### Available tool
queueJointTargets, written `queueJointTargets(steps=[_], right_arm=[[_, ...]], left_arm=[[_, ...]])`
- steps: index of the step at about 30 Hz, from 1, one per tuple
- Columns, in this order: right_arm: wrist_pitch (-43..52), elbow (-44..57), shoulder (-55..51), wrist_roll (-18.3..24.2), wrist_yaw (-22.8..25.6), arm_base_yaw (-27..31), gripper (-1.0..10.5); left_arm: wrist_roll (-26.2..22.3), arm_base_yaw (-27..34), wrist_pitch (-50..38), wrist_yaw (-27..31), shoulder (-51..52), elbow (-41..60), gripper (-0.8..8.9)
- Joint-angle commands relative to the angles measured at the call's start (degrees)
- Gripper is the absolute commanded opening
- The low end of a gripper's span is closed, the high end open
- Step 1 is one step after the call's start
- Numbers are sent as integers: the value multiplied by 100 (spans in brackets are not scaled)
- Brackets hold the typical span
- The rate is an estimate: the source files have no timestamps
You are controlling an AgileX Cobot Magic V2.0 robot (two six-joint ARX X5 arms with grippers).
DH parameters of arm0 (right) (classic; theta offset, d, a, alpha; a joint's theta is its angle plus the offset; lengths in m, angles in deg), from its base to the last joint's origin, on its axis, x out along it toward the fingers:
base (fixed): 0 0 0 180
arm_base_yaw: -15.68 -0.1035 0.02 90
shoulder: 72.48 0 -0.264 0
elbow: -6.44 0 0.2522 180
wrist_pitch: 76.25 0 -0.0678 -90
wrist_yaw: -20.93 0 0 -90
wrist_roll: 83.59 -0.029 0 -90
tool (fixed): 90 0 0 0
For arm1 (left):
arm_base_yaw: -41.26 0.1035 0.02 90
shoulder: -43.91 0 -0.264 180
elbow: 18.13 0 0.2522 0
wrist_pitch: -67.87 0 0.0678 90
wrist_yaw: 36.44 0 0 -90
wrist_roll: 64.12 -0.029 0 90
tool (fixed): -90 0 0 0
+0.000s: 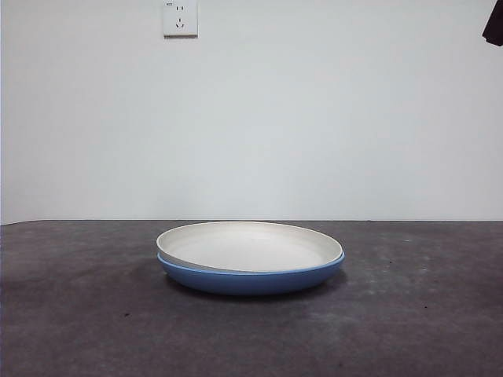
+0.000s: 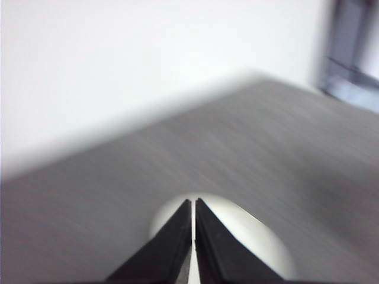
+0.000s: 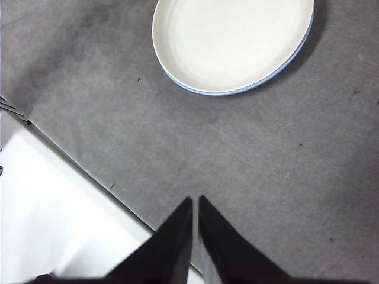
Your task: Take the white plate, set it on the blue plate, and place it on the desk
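The white plate (image 1: pixel 250 245) sits nested in the blue plate (image 1: pixel 251 279) mid-table (image 1: pixel 78 314), slightly tilted, so the stacking step looks done. Both claws hang clear, clenched and empty: the left claw (image 2: pixel 193 204) above the plates, the right claw (image 3: pixel 195 201) nearer a table edge.

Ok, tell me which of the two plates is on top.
The matte cream-white round plate; it sits nested in the glossy blue plate, whose rim shows beneath it.
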Motion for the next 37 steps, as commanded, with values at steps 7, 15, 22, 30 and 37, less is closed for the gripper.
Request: queueJointTargets(steps=[7,15,22,30,37], right_arm=[[59,-90,39,85,4,-35,12],[59,-90,39,85,7,-35,12],[59,-90,39,85,7,-35,12],[59,-90,39,85,4,-35,12],[59,-90,39,85,4,-35,12]], left_arm=[[-168,809,-2647,2184,1370,1843,10],[-164,1147,-2778,2444,2256,3373,10],[-140,1172,-2621,2444,2924,4393,10],[-116,1172,-2079,2444,3434,4883,10],[13,1172,-1906,2444,3447,5034,10]])
